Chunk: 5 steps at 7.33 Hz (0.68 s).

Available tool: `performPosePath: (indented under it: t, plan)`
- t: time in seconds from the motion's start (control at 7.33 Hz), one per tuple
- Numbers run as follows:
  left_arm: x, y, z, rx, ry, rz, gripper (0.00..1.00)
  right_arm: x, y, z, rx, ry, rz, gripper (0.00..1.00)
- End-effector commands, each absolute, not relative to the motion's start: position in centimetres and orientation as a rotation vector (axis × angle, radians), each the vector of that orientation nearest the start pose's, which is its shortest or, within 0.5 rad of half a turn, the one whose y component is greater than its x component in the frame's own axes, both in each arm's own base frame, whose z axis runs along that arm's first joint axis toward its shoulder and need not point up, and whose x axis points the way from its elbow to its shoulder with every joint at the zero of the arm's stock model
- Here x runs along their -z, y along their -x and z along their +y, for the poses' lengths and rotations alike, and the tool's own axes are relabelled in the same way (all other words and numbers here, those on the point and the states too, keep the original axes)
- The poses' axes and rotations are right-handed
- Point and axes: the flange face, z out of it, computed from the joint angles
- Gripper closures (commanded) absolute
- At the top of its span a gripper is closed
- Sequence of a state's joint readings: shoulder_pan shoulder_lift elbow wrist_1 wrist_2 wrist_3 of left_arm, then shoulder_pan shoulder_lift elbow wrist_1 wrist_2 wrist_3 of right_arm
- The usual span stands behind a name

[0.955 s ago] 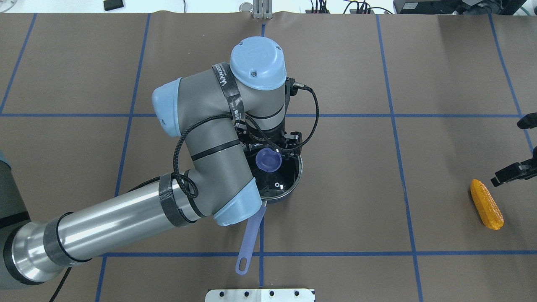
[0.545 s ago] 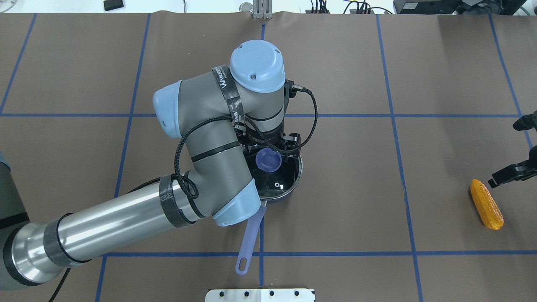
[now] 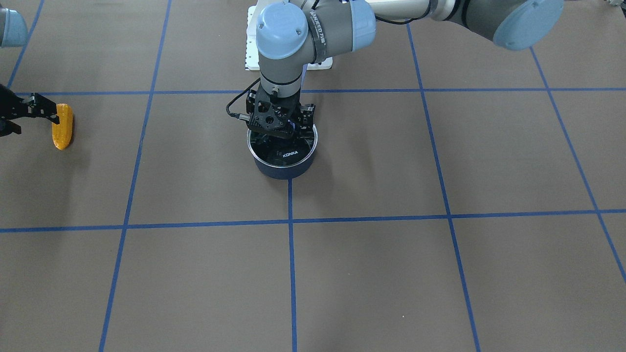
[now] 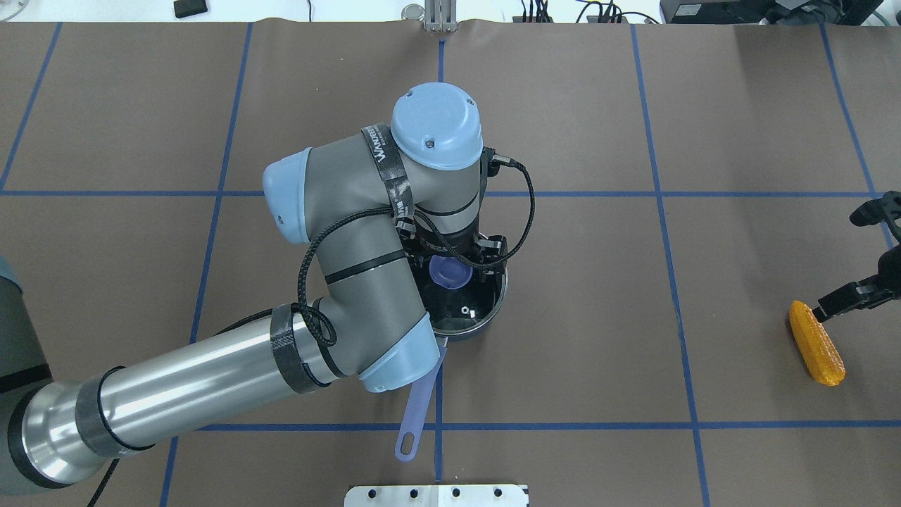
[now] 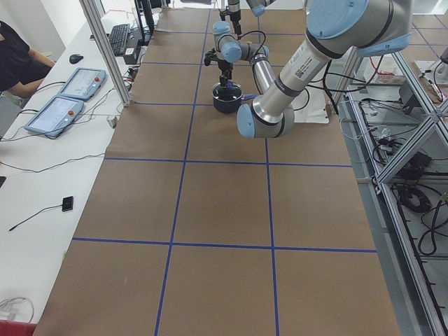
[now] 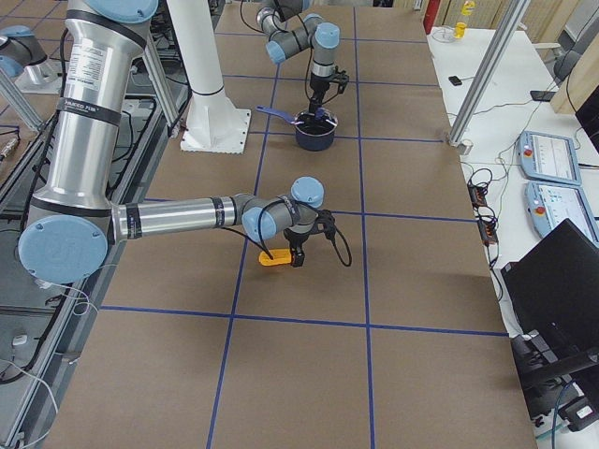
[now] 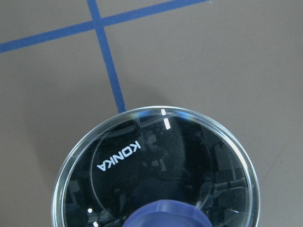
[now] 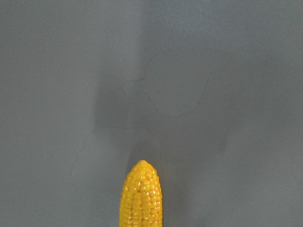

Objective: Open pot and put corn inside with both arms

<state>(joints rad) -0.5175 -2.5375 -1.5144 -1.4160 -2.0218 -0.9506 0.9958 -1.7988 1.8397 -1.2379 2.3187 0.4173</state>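
- Progress: nothing finished yet. The glass lid (image 7: 156,161) sits on the pot (image 4: 486,320), so the pot is not open, and the corn (image 4: 816,343) lies on the desk (image 4: 598,352).
- Left end effector (image 3: 279,128): down on the lid, straddling the purple knob (image 4: 450,271). The knob is directly beneath it. It is not clenched on the knob; the jaws are still wide open.
- Right end effector (image 4: 839,262): released, jaws spread wide, holding nothing. One end of the corn is just beside its nearer finger. Contact is not clear.
- Left to do, as I read it: lift the lid off, grasp the corn, carry it over, drop it in.
- Pot: small, dark navy, upright, right under the left end effector and well apart from the right one. The lavender handle (image 4: 415,415) sticks out from under the left wrist.
- Lid: clear glass with KONKA print, seated flat on the rim.
- Corn: orange-yellow with bumpy kernels, lying flat. The right wrist view shows its tapered tip pointing away, centred.
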Motion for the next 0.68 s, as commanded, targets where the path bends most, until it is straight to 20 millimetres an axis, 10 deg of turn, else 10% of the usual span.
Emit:
performPosePath:
  t: [0.0,0.55]
  plan:
    - [-9.09,-58.57,-43.51,-0.263,-0.035,0.859,0.32,-59.57,18.21,-38.09,0.312,0.043,-0.801,0.01]
    - [-8.62,-58.27,-43.34,-0.246,-0.032,0.866,0.49,-59.91,19.17,-37.61,0.335,0.057,-0.796,0.01]
